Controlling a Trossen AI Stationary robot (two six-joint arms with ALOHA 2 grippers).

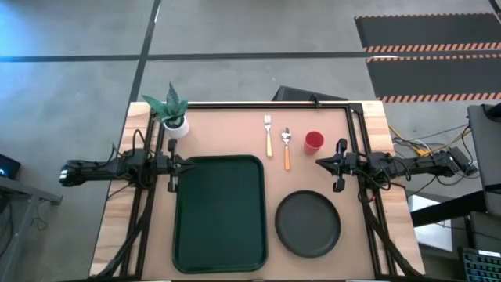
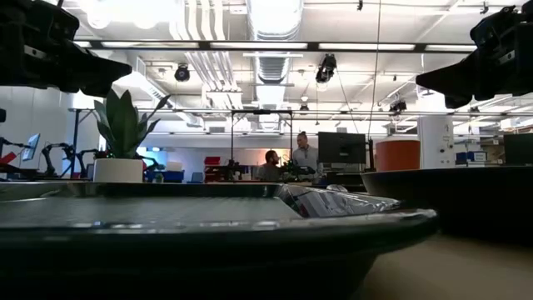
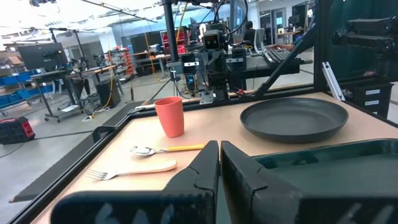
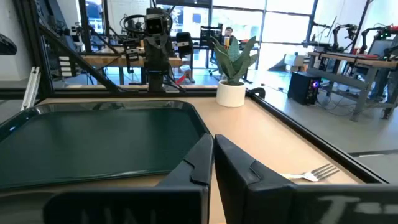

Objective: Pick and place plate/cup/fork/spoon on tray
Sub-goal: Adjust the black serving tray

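One tray (image 1: 219,211), one plate (image 1: 308,224), one cup (image 1: 314,141) — one fork (image 1: 268,134), one spoon (image 1: 286,146), one potted plant (image 1: 173,112).

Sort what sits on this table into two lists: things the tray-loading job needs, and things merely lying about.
Needed for the job:
- tray
- plate
- cup
- fork
- spoon

Merely lying about:
- potted plant, in a white pot at the table's far left corner
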